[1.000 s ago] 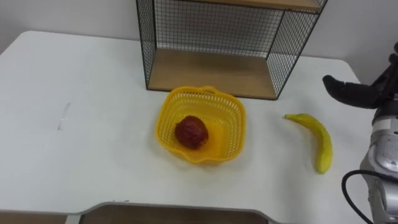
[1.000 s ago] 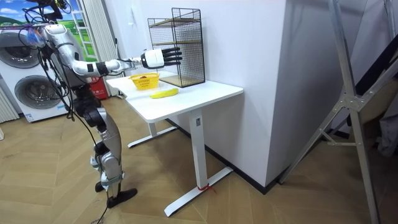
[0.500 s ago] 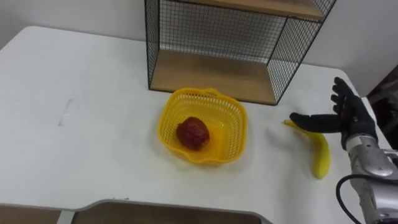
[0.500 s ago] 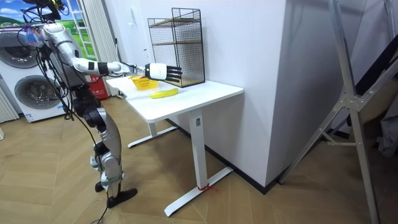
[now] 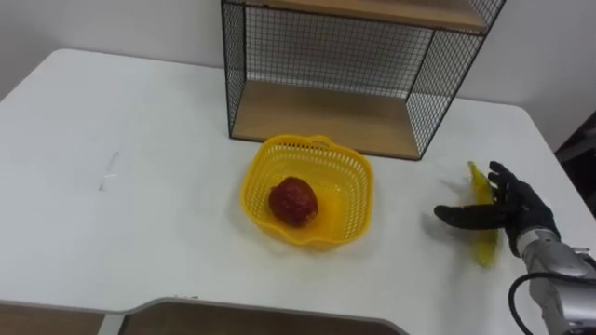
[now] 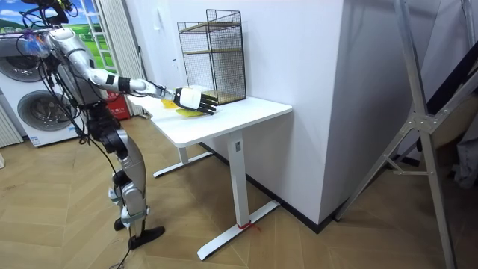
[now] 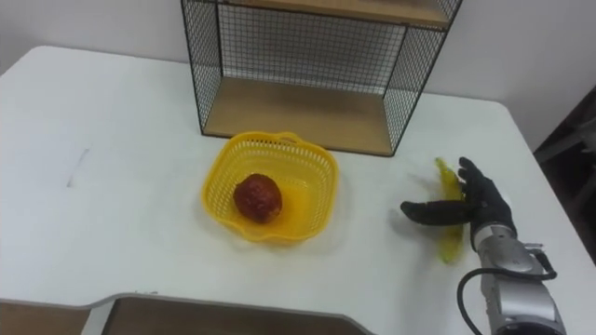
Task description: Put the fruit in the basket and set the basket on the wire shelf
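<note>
One fruit, a red one, lies in the yellow basket, which sits on the white table just in front of the wire shelf (black mesh walls, wooden boards). To the right, well apart from the basket, a banana lies on the table, running near to far. The right hand is low over its middle, fingers straight and pointing away along its right edge, thumb stretched out to the left, clasping nothing; whether it touches the banana I cannot tell. The robot stands at the table's end on the room view's left, right arm reaching over the top.
</note>
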Controlling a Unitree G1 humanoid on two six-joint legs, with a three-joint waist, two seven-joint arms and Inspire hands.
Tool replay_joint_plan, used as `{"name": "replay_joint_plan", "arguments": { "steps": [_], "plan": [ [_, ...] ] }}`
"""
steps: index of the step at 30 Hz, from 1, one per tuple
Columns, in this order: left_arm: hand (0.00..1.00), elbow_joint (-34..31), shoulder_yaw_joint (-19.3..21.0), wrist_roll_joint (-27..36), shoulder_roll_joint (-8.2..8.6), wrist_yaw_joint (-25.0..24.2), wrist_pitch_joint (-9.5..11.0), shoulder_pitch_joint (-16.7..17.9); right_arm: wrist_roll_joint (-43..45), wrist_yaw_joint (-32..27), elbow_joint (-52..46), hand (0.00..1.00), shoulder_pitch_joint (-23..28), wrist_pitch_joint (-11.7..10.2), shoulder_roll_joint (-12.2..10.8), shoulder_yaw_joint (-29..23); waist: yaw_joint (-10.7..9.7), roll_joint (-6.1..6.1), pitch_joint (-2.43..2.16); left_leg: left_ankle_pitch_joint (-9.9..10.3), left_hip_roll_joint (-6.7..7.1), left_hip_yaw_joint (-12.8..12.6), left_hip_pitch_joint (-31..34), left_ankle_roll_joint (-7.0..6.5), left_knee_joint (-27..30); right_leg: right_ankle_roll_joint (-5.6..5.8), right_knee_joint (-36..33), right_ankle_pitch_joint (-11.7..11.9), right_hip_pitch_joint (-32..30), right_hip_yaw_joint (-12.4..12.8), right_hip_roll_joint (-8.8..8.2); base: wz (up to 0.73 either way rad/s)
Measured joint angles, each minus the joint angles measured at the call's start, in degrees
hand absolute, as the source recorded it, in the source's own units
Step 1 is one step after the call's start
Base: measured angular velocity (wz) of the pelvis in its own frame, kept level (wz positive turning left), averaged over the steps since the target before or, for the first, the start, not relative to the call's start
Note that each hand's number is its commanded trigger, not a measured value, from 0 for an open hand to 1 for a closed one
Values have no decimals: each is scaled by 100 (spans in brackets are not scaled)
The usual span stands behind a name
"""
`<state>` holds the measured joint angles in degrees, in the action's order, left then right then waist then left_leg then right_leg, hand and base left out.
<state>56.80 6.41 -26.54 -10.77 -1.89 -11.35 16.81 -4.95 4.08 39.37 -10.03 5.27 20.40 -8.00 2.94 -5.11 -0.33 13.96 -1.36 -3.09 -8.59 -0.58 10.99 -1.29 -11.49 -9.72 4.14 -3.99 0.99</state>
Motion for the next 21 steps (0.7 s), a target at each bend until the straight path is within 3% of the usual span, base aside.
{"name": "replay_joint_plan", "arguments": {
  "steps": [7, 20, 21],
  "plan": [
    [0, 57, -99, 1, -38, 9, 49, -137, 548, 27, 329, 0, 31, -401, 0, 38, -6, 20, -2, 3, 1, 58, -10, 1, 21, -1, 79, 26, 105, -17, 12, 5],
    [0, 61, -88, -49, -57, 19, 45, -148, 1418, 124, 486, 0, 60, -590, -5, 1, -16, 83, -28, 3, 5, 79, -116, 0, -16, 6, 105, 34, 214, -49, 6, 0],
    [0, 60, -89, -49, -57, 19, 43, -146, 1431, 122, 485, 31, 61, -590, -5, 1, -15, 86, -30, 3, 5, 88, -114, 0, -15, 6, 102, 33, 217, -56, 5, 3]
  ]
}}
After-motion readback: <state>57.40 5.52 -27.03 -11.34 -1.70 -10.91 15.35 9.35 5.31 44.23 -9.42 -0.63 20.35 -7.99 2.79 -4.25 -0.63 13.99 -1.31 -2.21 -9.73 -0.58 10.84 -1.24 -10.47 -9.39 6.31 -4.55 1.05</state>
